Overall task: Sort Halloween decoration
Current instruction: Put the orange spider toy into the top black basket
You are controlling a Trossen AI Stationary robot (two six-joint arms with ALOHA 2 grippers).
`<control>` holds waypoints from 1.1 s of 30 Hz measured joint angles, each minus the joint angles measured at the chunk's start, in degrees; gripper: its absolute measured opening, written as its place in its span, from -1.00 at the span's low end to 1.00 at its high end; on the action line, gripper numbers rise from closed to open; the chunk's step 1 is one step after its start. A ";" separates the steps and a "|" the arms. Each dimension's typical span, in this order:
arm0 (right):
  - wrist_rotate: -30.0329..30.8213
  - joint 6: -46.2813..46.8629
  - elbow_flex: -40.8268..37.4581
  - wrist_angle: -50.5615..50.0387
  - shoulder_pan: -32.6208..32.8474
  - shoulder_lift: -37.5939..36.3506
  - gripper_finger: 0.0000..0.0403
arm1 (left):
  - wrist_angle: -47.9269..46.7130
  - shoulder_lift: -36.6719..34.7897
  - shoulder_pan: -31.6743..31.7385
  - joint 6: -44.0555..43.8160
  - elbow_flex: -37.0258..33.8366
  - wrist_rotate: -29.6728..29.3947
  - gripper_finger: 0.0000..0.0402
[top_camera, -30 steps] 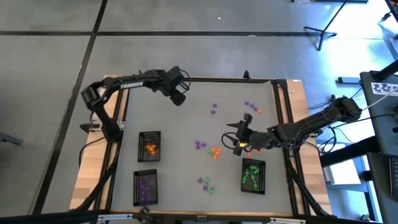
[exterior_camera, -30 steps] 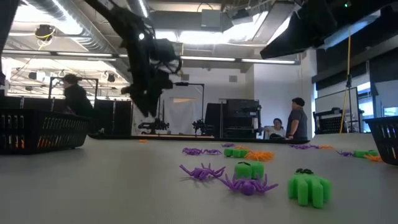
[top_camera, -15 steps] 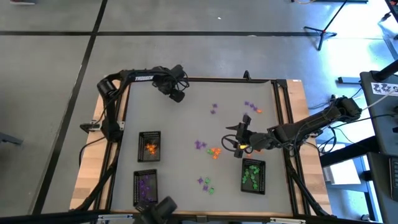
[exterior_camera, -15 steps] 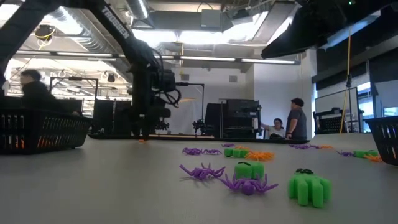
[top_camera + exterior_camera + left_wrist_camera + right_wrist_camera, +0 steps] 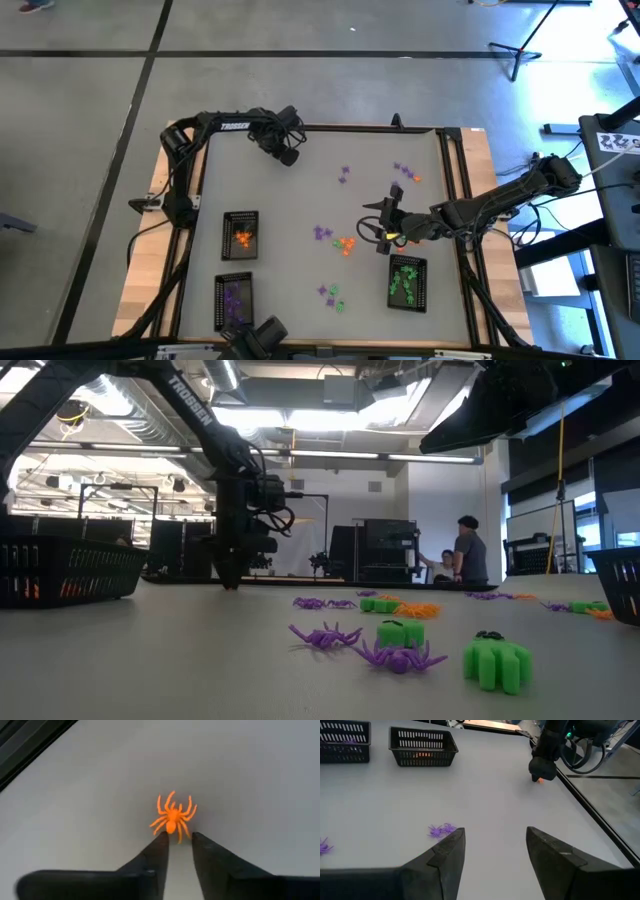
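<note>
**A:** Top-down first. Where's everything sitting?

**B:** Left gripper (image 5: 288, 157) is down at the far left corner of the table (image 5: 300, 260). Right gripper (image 5: 381, 226) hangs mid-table, just beside a little orange and purple cluster (image 5: 338, 240). Three black trays: orange tray (image 5: 240, 236) and purple tray (image 5: 234, 300) on the left side, green tray (image 5: 407, 281) on the right. More purple bits (image 5: 343, 174) lie loose toward the far edge, and a green and purple pile (image 5: 333, 296) near the front.

**A:** And the low cam?

**B:** Left gripper (image 5: 232, 565) reaches right down to the tabletop at the back. Up front there are purple spiders (image 5: 362, 643) and a chunky green piece (image 5: 497, 659). People stand in the room behind.

**A:** Left wrist?

**B:** An orange spider (image 5: 173, 815) lies flat on the table right at the fingertips (image 5: 161, 840). Jaws sit a narrow gap apart, tips touching or almost touching its back legs. Not clamped on it that I can see.

**A:** Right wrist?

**B:** Fingers (image 5: 449, 851) spread wide, nothing between them. A purple spider (image 5: 441, 829) lies just ahead, and the left gripper (image 5: 542, 770) shows farther off over a speck of orange.
</note>
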 joint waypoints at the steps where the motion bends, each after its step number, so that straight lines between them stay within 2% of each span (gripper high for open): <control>1: 0.02 0.00 0.00 0.00 0.00 0.00 0.04 | 0.03 0.03 -0.22 0.32 -0.01 -0.01 -0.65; 6: -0.39 0.47 0.00 0.00 0.00 0.00 0.04 | 0.10 -0.14 -1.56 2.12 -0.07 -2.45 -0.96; 14: -1.95 1.59 0.00 0.21 0.00 0.00 0.04 | -2.28 -0.16 -5.35 4.50 2.69 -8.52 -1.00; 18: -1.95 1.64 0.00 0.07 0.00 0.00 0.04 | -4.76 -1.51 -8.97 4.52 5.32 -8.96 -1.00; 26: -3.41 1.65 -0.02 -0.55 0.00 0.00 0.04 | -6.45 -11.92 -19.59 8.69 3.98 -9.44 -1.00; 33: -4.94 1.66 -0.02 -0.95 0.00 0.00 0.04 | -17.08 -25.34 -30.62 -1.23 0.59 -4.20 -1.00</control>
